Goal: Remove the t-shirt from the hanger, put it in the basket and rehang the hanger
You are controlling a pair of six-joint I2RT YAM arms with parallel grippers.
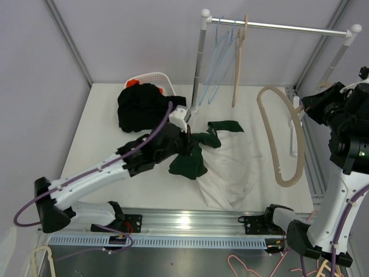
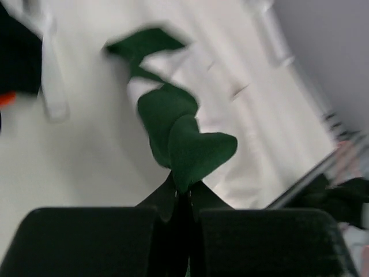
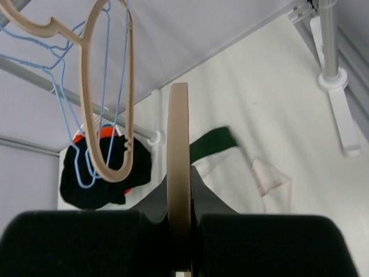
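Left gripper clamped tight on a dark green fold of the t-shirt, high over the middle of the table. No gap between the jaws. From the left wrist, green cloth rising in a twisted bunch straight out of the pinch. Rest of the t-shirt spread on the table: a wide white panel fanned toward the near edge, one green sleeve flung toward the rack, more green crumpled just beside the left gripper. T-shirt already off the hanger.

Right gripper closed on the hanger, a broad tan one, gripped near its hook end at the table's right side. From above, the hanger's loop trailing toward the near edge, alongside the white cloth; whether the two touch, not clear. From the right wrist, the hanger edge-on, a thin tan strip pinched between the two pads, with white and green cloth on the table beyond.

At the far edge, the rack: a silver rail on two white-capped posts. Hung on the rail, side by side: blue hangers of thin wire and a spare hanger, tan too. Left of the rack's near post, a white basket toward the far corner, black clothes heaped over its front rim and onto the table, a scrap of orange showing behind them.
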